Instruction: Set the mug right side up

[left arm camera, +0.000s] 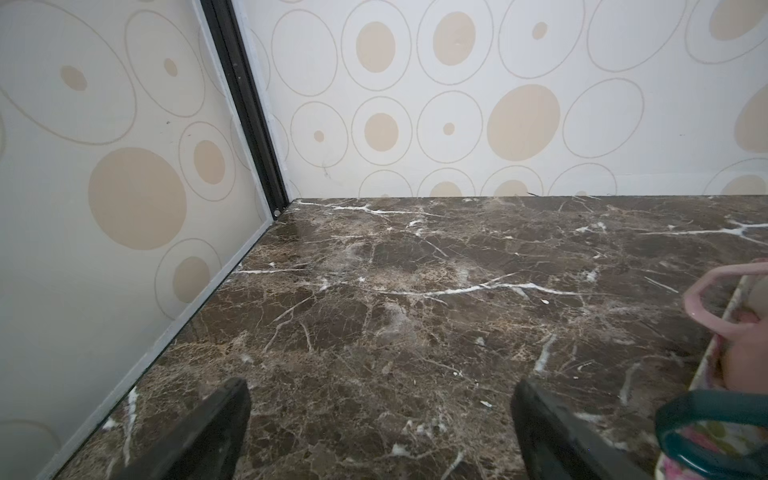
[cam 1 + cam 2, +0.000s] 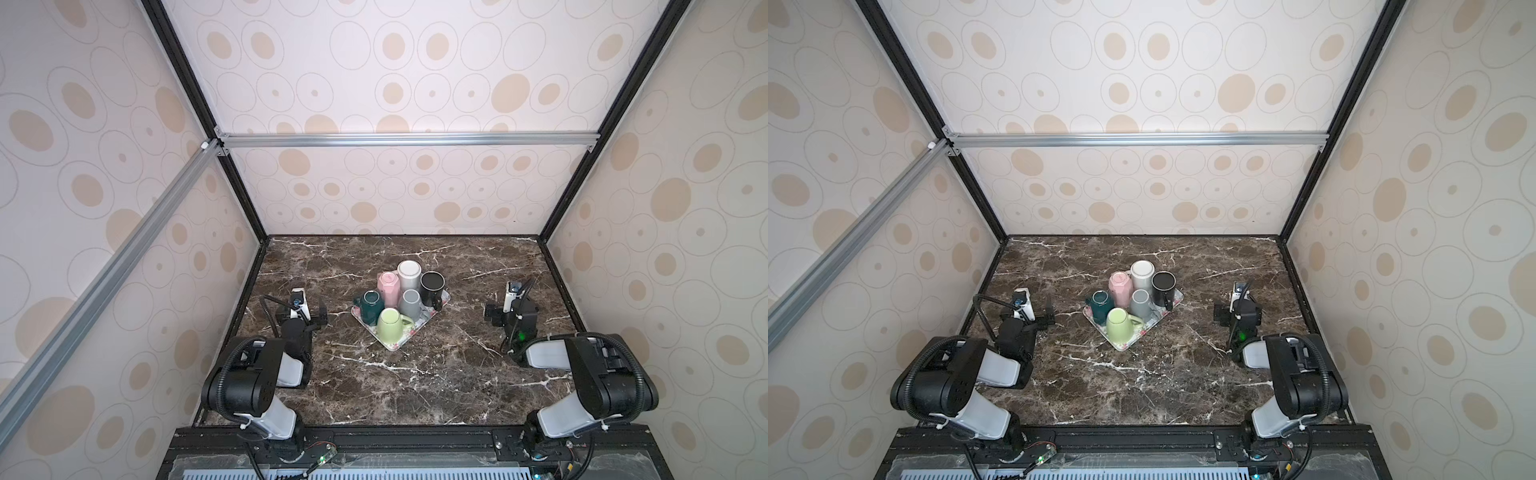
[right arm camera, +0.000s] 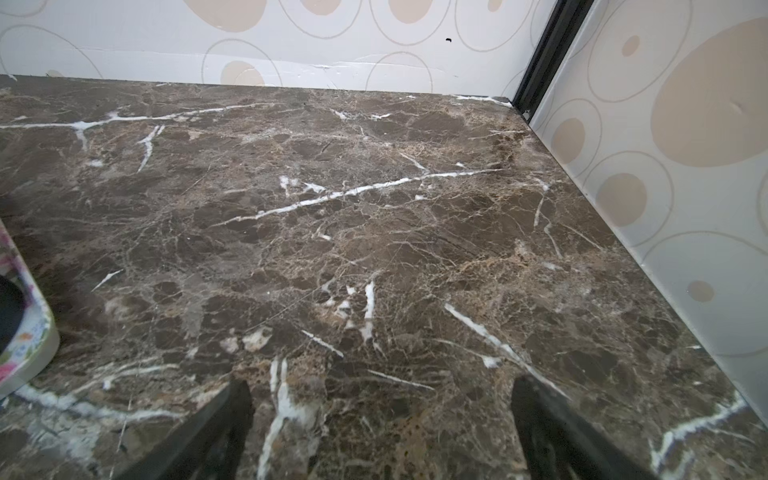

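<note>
**Six mugs crowded on a tray at mid-counter; nothing gripped.**

Left jaws, near the left edge, and right jaws, near the right edge, stand spread and empty, clear of the tray. The grey mug, white mug and pink mug appear base-up, and the black mug is mouth-up. Which mug is meant cannot be told. Hazards, as judged:
- The mugs stand touching or just beside one another, so spread jaws lowered onto an inner mug would likely strike a neighbour, toppling it or pushing it over the rim.
- Glazed walls may slip mid-turn, dropping the mug onto the rest.
- The tray looks unfixed and may slide under a sideways push.
- The gap left behind would be tight for setting the mug down.
</note>
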You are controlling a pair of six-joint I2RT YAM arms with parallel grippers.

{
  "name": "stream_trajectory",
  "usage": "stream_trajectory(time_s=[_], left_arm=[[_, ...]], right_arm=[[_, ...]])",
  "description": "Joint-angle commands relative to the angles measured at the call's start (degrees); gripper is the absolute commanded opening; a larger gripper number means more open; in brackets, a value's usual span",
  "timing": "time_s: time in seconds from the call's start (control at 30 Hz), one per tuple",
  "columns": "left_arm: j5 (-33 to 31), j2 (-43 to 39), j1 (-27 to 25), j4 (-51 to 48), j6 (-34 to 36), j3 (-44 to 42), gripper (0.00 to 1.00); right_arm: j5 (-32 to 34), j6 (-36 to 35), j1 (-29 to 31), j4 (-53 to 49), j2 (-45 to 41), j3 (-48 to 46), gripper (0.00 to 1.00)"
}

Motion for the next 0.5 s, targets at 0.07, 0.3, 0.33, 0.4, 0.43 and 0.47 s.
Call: stream_trajectory(time_s=[0.07, 0.3, 0.33, 0.4, 0.43, 0.47], left_arm=[[1.9, -0.1, 0.7, 0.1, 1.0, 1.3, 0.98], [1.9, 0.0, 0.6, 0.0, 0.9, 1.4, 0.98], [1.9, 0.0, 0.6, 0.0, 0.9, 1.4, 0.98], [1.9, 0.0, 0.7, 0.0, 0.9, 1.4, 0.98], [1.9, -0.1, 0.7, 0.0, 1.0, 1.4, 0.98], [1.9, 0.0, 0.7, 0.1, 1.0, 1.4, 0.98]], right_arm=[[-0.8, 0.0, -0.3, -0.1, -0.1, 1.1, 1.0], [-1.8, 0.1, -0.8, -0.5, -0.3, 1.1, 1.0], [-1.8, 0.2, -0.9, -0.5, -0.3, 1.1, 1.0], [-1.9, 0.1, -0.9, -0.7, -0.2, 1.3, 1.0], [-2.1, 0.4, -1.0, -0.8, 0.0, 1.5, 1.0], [-2.3, 0.5, -1.0, -1.0, 0.0, 1.5, 1.0]])
